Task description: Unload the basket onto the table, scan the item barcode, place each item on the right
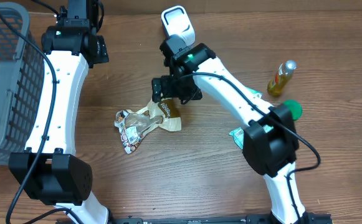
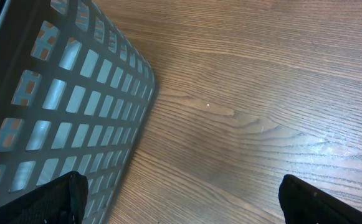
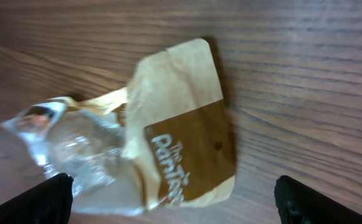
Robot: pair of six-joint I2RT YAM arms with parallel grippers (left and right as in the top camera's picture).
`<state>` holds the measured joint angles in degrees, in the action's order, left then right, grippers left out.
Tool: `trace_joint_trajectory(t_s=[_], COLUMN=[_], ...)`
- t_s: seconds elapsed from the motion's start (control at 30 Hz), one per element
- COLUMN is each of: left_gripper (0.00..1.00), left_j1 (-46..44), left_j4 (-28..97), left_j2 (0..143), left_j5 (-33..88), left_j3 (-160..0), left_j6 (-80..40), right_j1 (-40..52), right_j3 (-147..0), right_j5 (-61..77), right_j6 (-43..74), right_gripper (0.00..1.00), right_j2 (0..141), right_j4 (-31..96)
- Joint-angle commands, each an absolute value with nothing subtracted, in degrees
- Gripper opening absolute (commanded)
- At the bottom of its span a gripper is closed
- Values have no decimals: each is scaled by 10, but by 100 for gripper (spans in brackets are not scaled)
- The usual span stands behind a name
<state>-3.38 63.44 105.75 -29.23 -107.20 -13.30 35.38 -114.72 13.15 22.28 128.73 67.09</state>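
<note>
- The snack packet (image 1: 144, 122) lies flat near the middle of the wooden surface (image 1: 218, 186). The right hand (image 1: 170, 91) hangs over its brown end, and they do not touch.
- The right hand has its fingers spread wide and pinches nothing.
- The left hand (image 2: 184, 200) is also spread and empty. It is over bare wood beside the gray basket (image 2: 75, 99), well apart from the packet.
- The packet is crumpled. One half is tan and brown paper with white letters, the other half is clear, shiny plastic.
- The basket is a plastic grid with square holes.
- In the overhead view the packet's long axis runs almost left to right. The clear end points to the basket side and the paper end to the right hand.
- A white scanner (image 1: 177, 23) stands beyond the right hand, apart from the packet.
</note>
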Motion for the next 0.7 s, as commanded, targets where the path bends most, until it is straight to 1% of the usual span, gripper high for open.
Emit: trace_joint_trajectory(t_s=[0.0, 0.17, 0.57, 0.67], left_gripper=[100, 100, 100, 100], left_j1=[-37, -37, -37, -37], left_j4=[634, 634, 634, 634], left_j2=[1047, 1047, 1047, 1047], left_j5=[-300, -300, -300, -300], left_j3=[-1081, -1081, -1081, -1081], left_j6=[-128, -128, -128, -128], right_j1=[371, 387, 393, 394], right_j3=[-1154, -1154, -1147, -1116], right_j5=[129, 131, 129, 128], right_j6=[219, 179, 177, 177], right_gripper=[100, 100, 100, 100], right_j2=[1322, 1333, 1337, 1338], right_j4=[669, 660, 645, 614])
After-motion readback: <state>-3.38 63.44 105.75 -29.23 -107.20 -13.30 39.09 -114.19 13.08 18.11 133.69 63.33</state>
